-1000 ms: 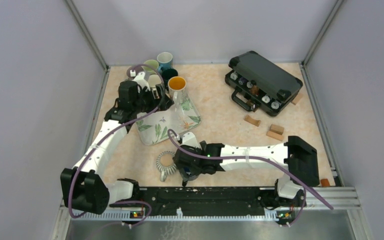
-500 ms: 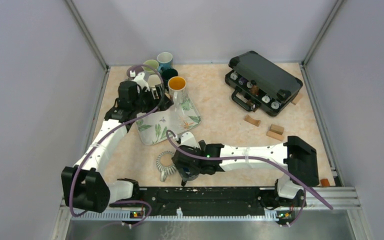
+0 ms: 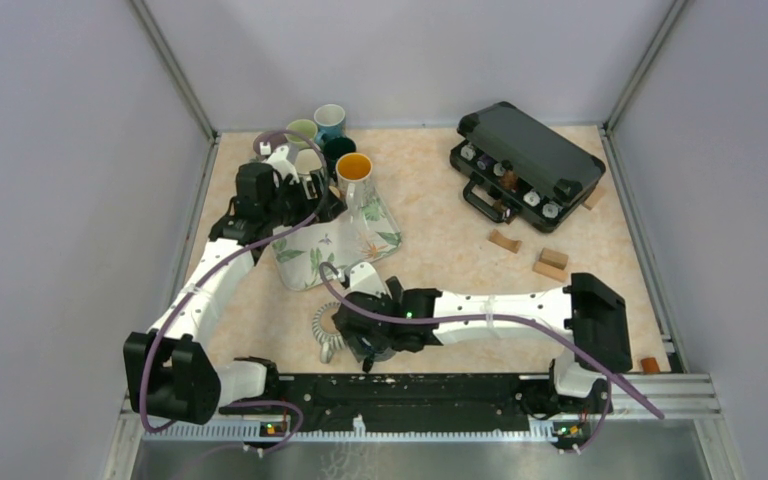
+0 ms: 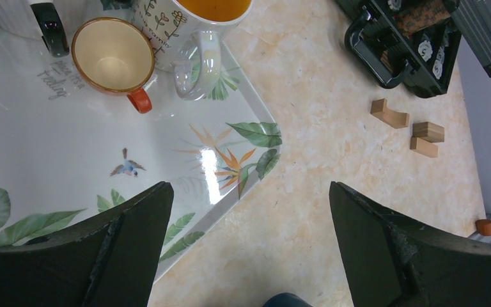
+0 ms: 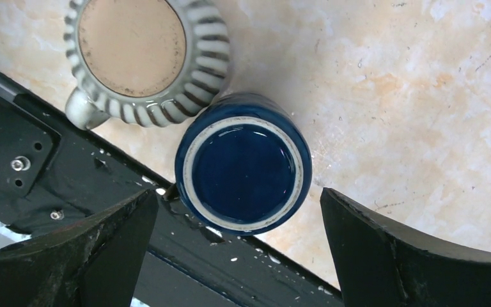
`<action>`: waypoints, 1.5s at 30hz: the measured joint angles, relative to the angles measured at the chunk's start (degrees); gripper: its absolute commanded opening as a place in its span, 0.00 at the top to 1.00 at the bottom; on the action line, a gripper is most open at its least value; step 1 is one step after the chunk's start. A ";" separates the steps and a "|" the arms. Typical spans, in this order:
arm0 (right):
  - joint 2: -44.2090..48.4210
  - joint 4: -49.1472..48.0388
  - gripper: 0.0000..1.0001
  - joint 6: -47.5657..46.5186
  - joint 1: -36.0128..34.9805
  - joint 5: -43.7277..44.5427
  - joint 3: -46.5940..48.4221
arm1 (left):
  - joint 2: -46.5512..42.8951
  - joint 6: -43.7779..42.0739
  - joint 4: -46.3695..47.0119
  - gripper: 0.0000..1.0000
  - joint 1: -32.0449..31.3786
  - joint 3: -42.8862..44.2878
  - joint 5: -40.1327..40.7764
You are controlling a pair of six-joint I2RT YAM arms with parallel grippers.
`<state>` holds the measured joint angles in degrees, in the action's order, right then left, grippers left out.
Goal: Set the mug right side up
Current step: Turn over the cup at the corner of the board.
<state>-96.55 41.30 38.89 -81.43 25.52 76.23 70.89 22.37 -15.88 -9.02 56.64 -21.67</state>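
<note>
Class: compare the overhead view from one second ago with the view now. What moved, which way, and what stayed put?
The right gripper shifted slightly left, toward the ribbed grey mug, and hangs open over the upside-down blue mug. Nothing was grasped or released. The left gripper, tray and black case stayed put.

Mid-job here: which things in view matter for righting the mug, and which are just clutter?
Job: blue mug, base up; open right tool above it; ribbed grey mug alongside, also base up.
Lying about: floral tray, orange-handled cup, black case, wooden blocks, open left tool.
</note>
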 measured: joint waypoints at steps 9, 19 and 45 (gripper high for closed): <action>-2.21 1.86 0.01 -0.35 -0.11 0.11 0.02 | 0.00 0.00 0.44 0.02 0.26 -0.09 -0.26; -2.93 3.10 0.01 1.49 -0.07 -0.11 -0.72 | 0.00 0.00 0.46 0.02 0.31 -0.13 -0.63; 12.96 -4.37 0.18 -0.59 11.54 -5.33 -17.70 | 0.98 0.22 1.33 0.02 0.35 -0.96 -1.70</action>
<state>-83.59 36.93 38.30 -69.89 20.18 58.52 71.88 22.59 -14.55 -8.67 55.68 -23.38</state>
